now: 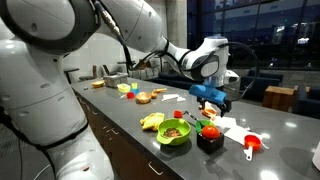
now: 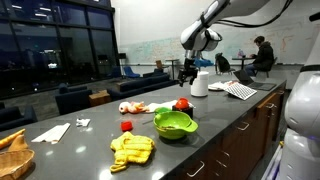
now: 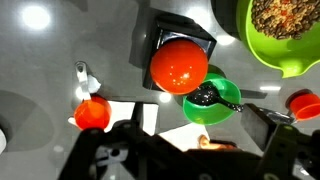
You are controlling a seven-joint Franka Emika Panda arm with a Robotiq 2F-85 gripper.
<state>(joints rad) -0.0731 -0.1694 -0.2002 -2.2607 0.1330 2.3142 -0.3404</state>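
Wrist view: jaws wide apart over the red ball perched on a black box; an off-centre nudge could roll it onto the counter.

**White arm, black claw**

The arm fills the upper left of an exterior view with glossy white, rounded links; dark rings mark its joints; a dark cable runs beside it; the claw shows black and angular along the wrist view's lower edge.
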